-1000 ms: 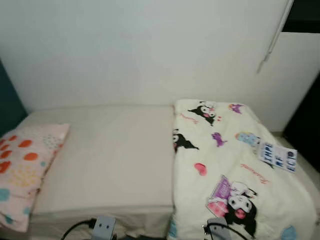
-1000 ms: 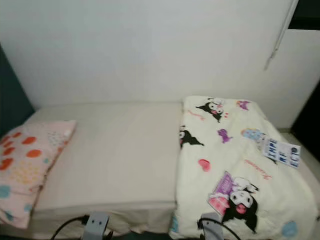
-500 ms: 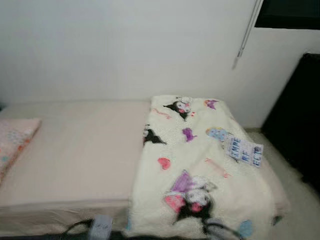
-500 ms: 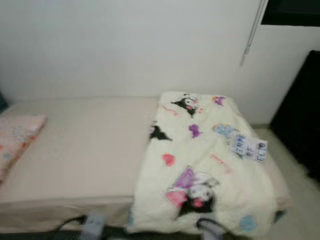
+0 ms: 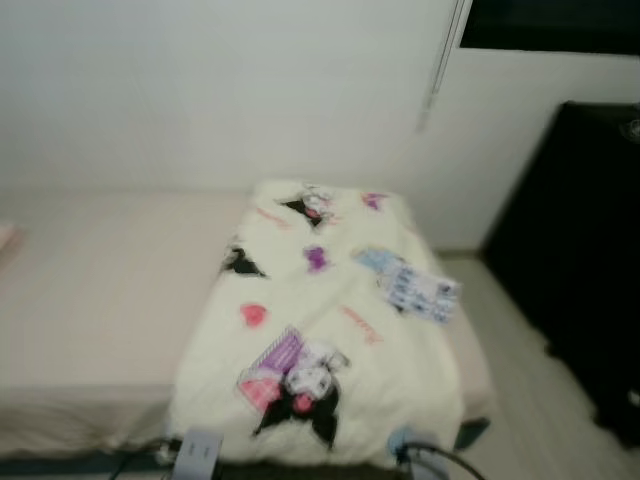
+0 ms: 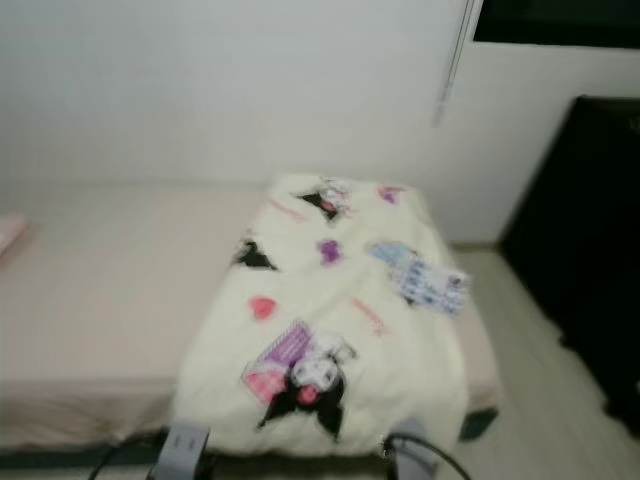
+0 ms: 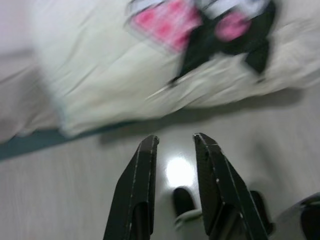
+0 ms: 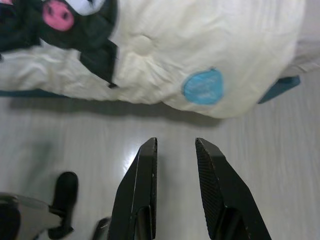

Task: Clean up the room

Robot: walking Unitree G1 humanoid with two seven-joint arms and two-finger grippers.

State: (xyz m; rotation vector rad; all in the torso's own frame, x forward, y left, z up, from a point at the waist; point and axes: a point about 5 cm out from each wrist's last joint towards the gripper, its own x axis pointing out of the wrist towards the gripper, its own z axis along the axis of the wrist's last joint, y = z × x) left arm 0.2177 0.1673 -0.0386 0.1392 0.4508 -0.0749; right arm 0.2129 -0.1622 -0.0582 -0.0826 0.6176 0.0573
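Here, a cartoon-print blanket [image 5: 320, 330] covers the bed's [image 5: 90, 290] right end, beside a black cabinet [image 5: 580, 250]. Left tool [image 7: 175, 142] and right tool [image 8: 175, 145] hang open over the floor [image 8: 250, 175] by the blanket's edge.

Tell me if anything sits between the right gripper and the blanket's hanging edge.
Nothing visible does. The right gripper, open, hangs over bare floor, and the blanket droops off the bed just ahead of it.

- The cream cartoon-print fleece blanket [image 5: 320, 330] is blurred, its drawings smeared.
- The printing on the white blue-lettered paper [image 5: 422, 292] is too blurred to read.
- The beige mattress [image 5: 95, 290] is cut off at the picture's left edge.
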